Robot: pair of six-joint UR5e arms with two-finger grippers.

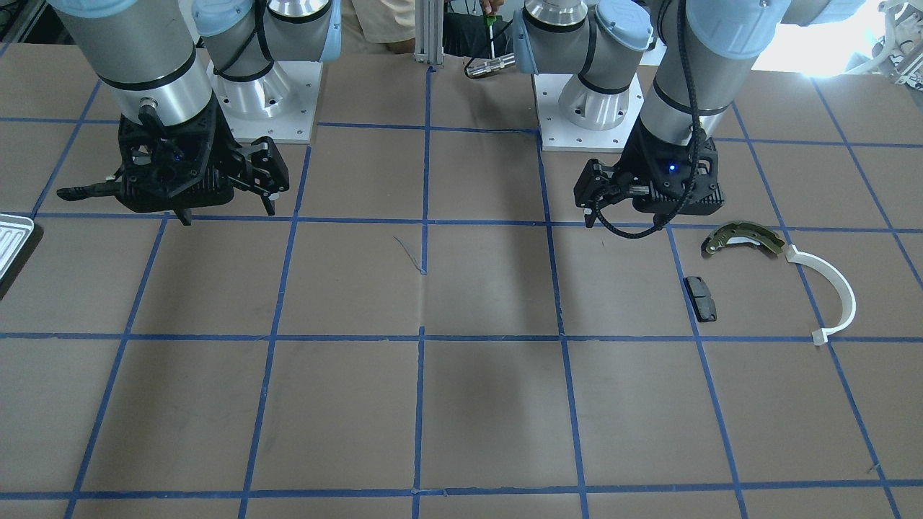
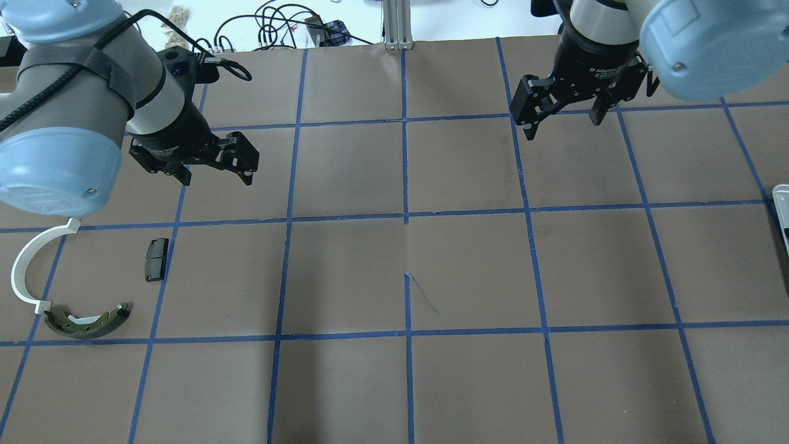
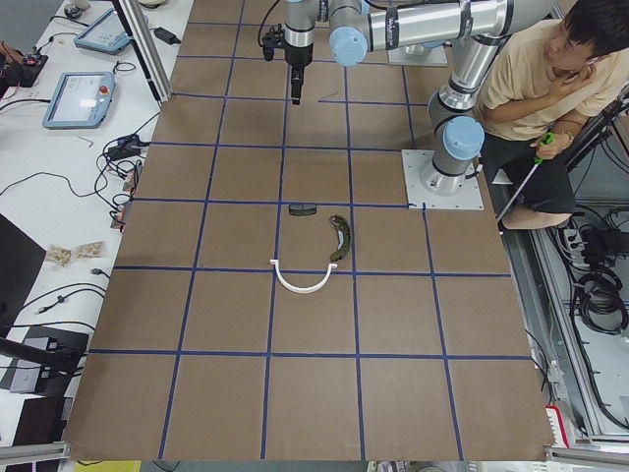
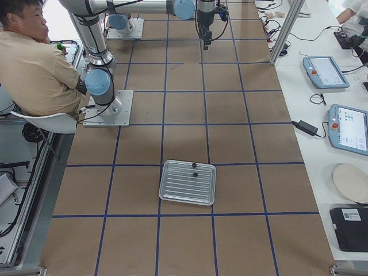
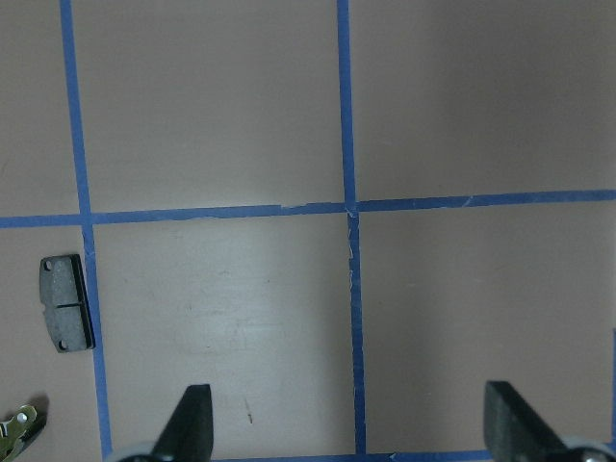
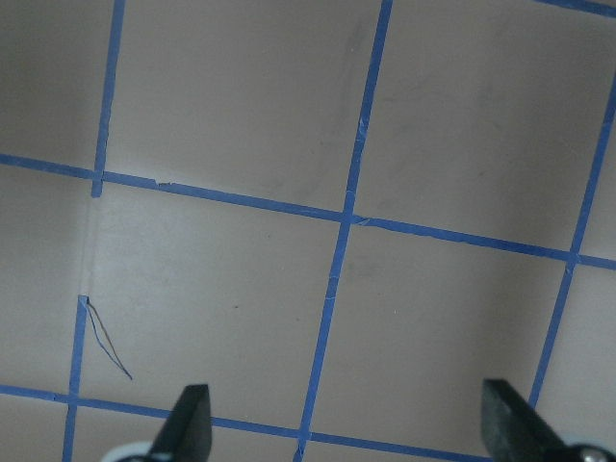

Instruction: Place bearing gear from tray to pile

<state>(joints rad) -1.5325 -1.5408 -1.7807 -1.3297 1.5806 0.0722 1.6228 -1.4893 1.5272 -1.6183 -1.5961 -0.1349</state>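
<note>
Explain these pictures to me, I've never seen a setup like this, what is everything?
Two robot arms stand at a brown table. Six cameras: one facing the robot, one over its shoulders, one at each table end, one on each wrist. The left gripper and right gripper are both open, holding nothing. Near the left arm lie an olive brake shoe, a white half-ring and a black pad. At the right end sits a metal tray with two small dark parts, too small to identify. A person sits behind the robot.
</note>
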